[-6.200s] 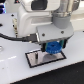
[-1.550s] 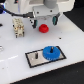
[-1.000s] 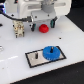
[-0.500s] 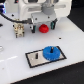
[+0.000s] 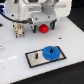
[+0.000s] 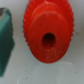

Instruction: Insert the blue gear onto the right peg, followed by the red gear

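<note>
White tabletop (image 5: pixel 15 55) is carrying a dark base plate (image 5: pixel 34 58) with the blue gear (image 5: pixel 50 52) sitting on it; I am hovering over the red gear (image 6: pixel 47 35), my gripper (image 5: pixel 44 22) grip unreadable.

At the earliest frame, the arm was low over the dark base plate (image 5: pixel 45 54), hiding one of its pegs. It has since lifted away and shifted toward the back of the white table (image 5: pixel 70 37). The blue gear (image 5: pixel 50 52) now sits exposed on the plate. The gripper (image 5: pixel 44 24) is hovering just above the red gear (image 5: pixel 44 28).
</note>
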Controlling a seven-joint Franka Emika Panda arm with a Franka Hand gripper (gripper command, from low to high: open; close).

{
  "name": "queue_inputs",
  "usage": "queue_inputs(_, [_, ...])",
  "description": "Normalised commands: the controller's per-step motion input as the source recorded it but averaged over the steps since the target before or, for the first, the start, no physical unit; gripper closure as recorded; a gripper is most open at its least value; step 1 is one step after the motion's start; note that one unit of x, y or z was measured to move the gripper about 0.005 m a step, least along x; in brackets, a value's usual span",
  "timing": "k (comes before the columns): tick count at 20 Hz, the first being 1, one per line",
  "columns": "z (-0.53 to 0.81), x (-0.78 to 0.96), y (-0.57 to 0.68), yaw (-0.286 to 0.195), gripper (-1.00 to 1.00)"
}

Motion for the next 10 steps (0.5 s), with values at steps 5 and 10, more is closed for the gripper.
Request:
queue_inputs(5, [0.11, 0.00, 0.02, 0.000, 1.00])
queue_inputs(10, [0.51, 0.15, 0.02, 0.000, 1.00])
